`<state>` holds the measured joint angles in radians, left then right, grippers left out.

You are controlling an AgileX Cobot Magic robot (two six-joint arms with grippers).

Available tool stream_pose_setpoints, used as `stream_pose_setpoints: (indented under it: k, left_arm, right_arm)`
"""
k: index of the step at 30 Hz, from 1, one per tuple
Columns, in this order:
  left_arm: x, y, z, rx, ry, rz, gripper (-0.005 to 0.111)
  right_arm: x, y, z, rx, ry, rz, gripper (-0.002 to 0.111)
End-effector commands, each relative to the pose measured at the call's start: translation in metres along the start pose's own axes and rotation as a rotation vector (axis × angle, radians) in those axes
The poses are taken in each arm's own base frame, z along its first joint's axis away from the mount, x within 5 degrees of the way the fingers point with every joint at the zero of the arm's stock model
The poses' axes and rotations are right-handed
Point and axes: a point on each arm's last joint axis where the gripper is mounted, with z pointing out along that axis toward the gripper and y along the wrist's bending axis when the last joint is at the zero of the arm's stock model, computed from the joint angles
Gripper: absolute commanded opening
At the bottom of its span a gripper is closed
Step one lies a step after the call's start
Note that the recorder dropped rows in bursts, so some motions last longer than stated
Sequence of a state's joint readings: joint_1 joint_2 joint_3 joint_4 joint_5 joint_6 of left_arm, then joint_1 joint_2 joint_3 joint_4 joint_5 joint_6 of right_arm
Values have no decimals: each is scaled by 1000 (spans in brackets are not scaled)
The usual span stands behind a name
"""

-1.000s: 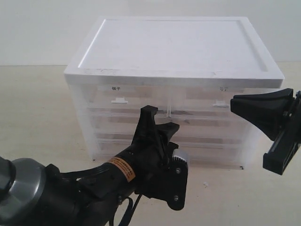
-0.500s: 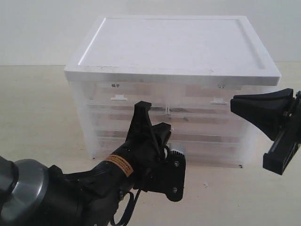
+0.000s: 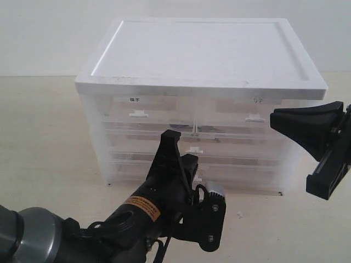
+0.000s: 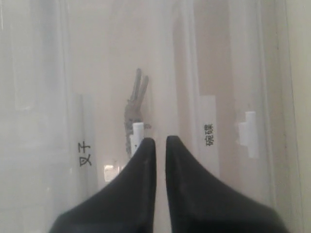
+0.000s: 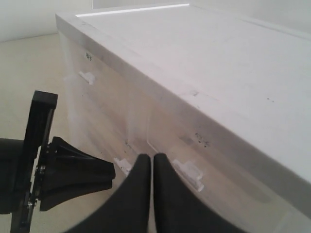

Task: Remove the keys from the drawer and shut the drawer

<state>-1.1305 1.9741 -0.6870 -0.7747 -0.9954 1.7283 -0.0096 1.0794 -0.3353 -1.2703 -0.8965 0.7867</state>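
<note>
The drawer is the wide translucent middle tier of the white-topped unit, and its front sits flush with the rest. Its small white tab handle shows just right of my left gripper. In the left wrist view a dim grey shape, the keys, shows through the plastic. There the left gripper is shut, with the tab handle beside one fingertip and outside the jaws. My right gripper hangs shut and empty off the unit's right front; its tips point at the drawer fronts.
The unit's flat white top rises above both arms. Two half-width labelled drawers fill the top tier and another wide drawer the bottom. The unit stands on a pale tabletop. My left arm's black body fills the front.
My left gripper's jaws have closed, and the arm has drawn back a little from the drawer fronts. The right gripper has not moved.
</note>
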Motion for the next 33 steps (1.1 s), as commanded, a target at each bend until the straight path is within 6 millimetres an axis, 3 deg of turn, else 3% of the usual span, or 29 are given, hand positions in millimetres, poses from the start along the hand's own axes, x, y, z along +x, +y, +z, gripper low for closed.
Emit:
stream_pose_setpoints:
  k: [1,5,8,16,19,26,33]
  left_arm:
    - [-2,0,-1,-16,6,2,5]
    - [-1,6,-1,-77,5,-5,5]
    - [3,4,4,-34,-22,-105,6]
    - [7,7,7,-48,-34,-133,52]
    - [9,6,8,-36,-32,-131,46]
    - [15,8,12,-37,-12,-134,5]
    - [13,3,11,8,-18,-127,5]
  right_arm:
    - [-1,-3,0,23,-2,-2,0]
    - [-1,-3,0,23,-2,-2,0]
    - [-1,-3,0,23,-2,-2,0]
    - [-1,-3,0,23,-2,0,0]
    - [-1,-3,0,23,-2,0,0]
    - [-1,-3,0,23,-2,0,0]
    - [-1,-3,0,23,-2,0,0]
